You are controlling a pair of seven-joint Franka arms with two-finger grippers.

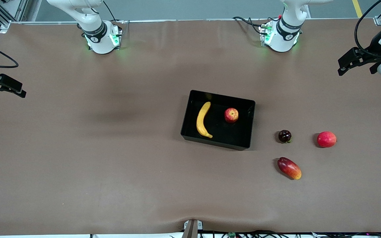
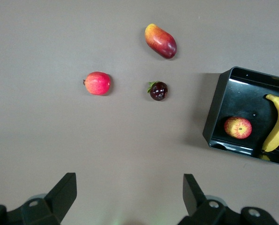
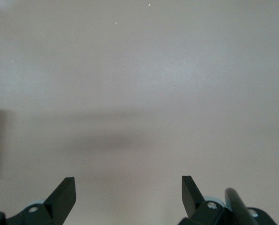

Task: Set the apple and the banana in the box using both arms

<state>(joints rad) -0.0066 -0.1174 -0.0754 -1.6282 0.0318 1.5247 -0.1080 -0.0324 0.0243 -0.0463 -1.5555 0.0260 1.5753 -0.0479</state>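
- My left gripper (image 2: 130,199) hangs with its jaws spread wide and nothing between them, raised over the brown table (image 1: 111,165) at the left arm's end.
- My right gripper (image 3: 128,197) is likewise wide apart and empty, poised over bare tabletop at the right arm's end; both of my arms wait clear of the fruit.
- In the front view, the left gripper (image 1: 349,64) shows as a black claw at one edge of the table, the right gripper (image 1: 7,86) at the other.
- The box (image 1: 190,132), a glossy black tray with low walls, sits near the table's middle, well apart from both grippers.
- The banana (image 1: 203,119) lies inside the box along the wall toward the right arm's end, curved and plain yellow.
- The apple (image 1: 231,115), red with yellow streaks, rests in the box beside the banana, toward the left arm's end and not touching it.
- Outside the box, toward the left arm's end, a small dark purple fruit with a green leaf (image 1: 284,136) stands nearest the tray.
- A smooth pink-red round fruit (image 1: 326,139) sits beside it, closer still to the left arm's end.
- A red-and-yellow mango (image 1: 289,168) lies nearer the front camera than the other two.
- My left wrist view takes in all three loose fruits and one end of the box with the apple (image 2: 238,127) and banana (image 2: 277,124) in it.
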